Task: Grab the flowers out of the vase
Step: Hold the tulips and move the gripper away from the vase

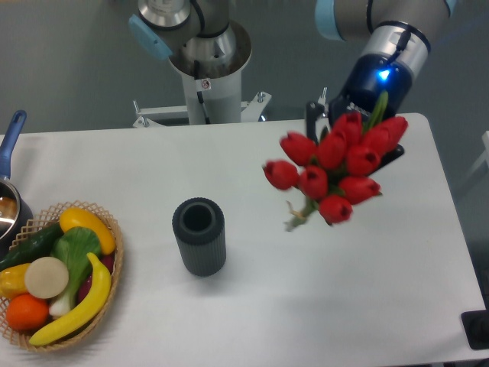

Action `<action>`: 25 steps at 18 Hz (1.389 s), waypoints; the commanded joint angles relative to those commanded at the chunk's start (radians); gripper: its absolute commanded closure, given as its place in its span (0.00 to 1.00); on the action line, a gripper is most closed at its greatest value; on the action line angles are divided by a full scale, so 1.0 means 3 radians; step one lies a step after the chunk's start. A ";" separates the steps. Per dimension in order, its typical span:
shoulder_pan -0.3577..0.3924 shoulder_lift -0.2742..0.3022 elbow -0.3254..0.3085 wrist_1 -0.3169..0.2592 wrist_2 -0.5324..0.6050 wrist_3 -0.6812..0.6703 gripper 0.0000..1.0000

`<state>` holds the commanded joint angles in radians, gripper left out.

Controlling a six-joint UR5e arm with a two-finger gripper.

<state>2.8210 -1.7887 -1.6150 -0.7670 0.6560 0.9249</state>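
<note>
The flowers (pixel 335 167), a bunch of red tulip buds with short green stems, hang in the air over the right half of the table, stems pointing down-left. My gripper (pixel 359 134) is shut on the bunch from behind, its fingers mostly hidden by the buds; a blue light glows on its wrist. The vase (pixel 199 236), a dark grey ribbed cylinder, stands upright and empty at the table's middle-left, well apart from the stem ends.
A wicker basket (pixel 113 267) of fruit and vegetables sits at the front left. A pot with a blue handle (pixel 11 138) is at the left edge. The robot's base (pixel 208 57) stands behind the table. A dark object (pixel 477 329) lies off the front right corner.
</note>
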 joint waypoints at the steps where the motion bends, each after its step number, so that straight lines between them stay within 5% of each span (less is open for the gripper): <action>1: -0.0005 0.0025 -0.0077 0.0005 0.0164 0.0031 0.76; 10: -0.0358 -0.0143 -0.0159 0.0005 0.1611 0.0225 0.75; 18: -0.0506 -0.0352 -0.0124 0.0000 0.2256 0.0343 0.69; 25: -0.0757 -0.0557 0.0152 -0.0158 0.2972 0.0583 0.62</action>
<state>2.5940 -1.9558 -1.5694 -0.8143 1.5476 1.0999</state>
